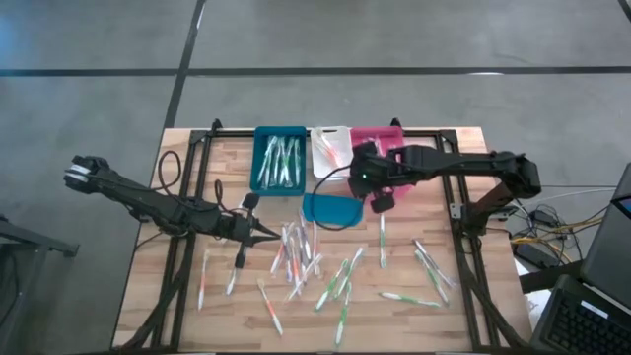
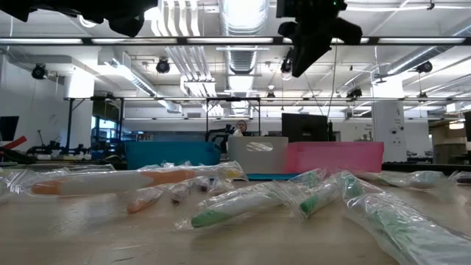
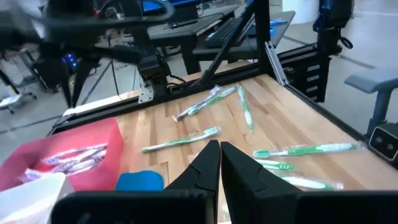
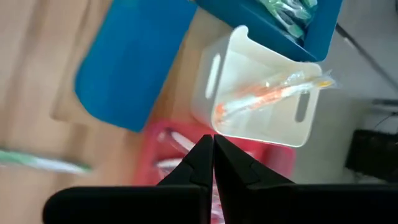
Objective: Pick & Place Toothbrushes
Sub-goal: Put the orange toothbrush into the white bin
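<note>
- Wooden counter (image 1: 197, 158) carries three bins in a row along its far edge: a teal bin (image 1: 280, 160) with green toothbrushes in it, a white bin (image 1: 329, 150) in the middle with an orange-accented wrapped one, and a pink bin (image 1: 380, 138) nearest the far right corner.
- Flat teal lid-like piece (image 1: 332, 208) lies just in front of the white bin.
- Loose toothbrushes (image 1: 296, 251), each in a clear wrapper, lie scattered over the near half of the counter, from left of centre across to the right edge; in the low view a green-ended one (image 2: 243, 206) lies closest to the near edge.
- Right tool (image 1: 373, 176) hangs above the far edge over the pink bin; in its wrist view its dark fingers (image 4: 202, 163) are pressed together, holding nothing.
- Left tool (image 1: 264, 235) sits low over the middle of the counter, pointing at the scattered toothbrushes; in its wrist view its fingers (image 3: 208, 165) are nearly together, with only a thin slit between them and nothing held.
</note>
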You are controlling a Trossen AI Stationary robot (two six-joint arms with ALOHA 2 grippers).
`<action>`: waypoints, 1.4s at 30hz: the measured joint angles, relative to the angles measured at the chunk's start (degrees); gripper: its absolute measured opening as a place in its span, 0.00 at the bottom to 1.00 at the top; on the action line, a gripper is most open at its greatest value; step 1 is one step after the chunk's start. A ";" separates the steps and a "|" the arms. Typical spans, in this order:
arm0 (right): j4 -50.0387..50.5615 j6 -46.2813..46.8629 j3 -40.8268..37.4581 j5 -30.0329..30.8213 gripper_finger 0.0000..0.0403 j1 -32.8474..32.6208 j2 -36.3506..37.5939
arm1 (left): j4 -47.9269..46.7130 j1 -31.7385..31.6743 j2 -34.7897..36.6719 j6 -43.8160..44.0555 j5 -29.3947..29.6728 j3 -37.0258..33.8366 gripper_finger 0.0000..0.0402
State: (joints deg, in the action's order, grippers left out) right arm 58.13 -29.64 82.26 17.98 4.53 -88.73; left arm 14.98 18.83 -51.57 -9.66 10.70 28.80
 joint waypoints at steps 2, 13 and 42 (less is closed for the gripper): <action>0.38 3.74 0.00 0.00 0.02 -1.36 0.26 | 0.00 0.02 0.02 1.31 1.40 0.00 0.05; 3.43 13.93 -3.40 0.00 0.02 -6.12 0.51 | -1.80 0.00 0.09 12.03 24.32 0.00 0.05; 1.45 21.99 -11.13 0.13 0.02 -9.55 1.80 | -73.16 -0.85 -1.04 69.96 26.89 14.03 0.42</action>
State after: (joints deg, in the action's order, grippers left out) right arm 59.59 -7.64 71.13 18.10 -5.02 -86.94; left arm -58.18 17.98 -52.61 60.30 37.60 42.83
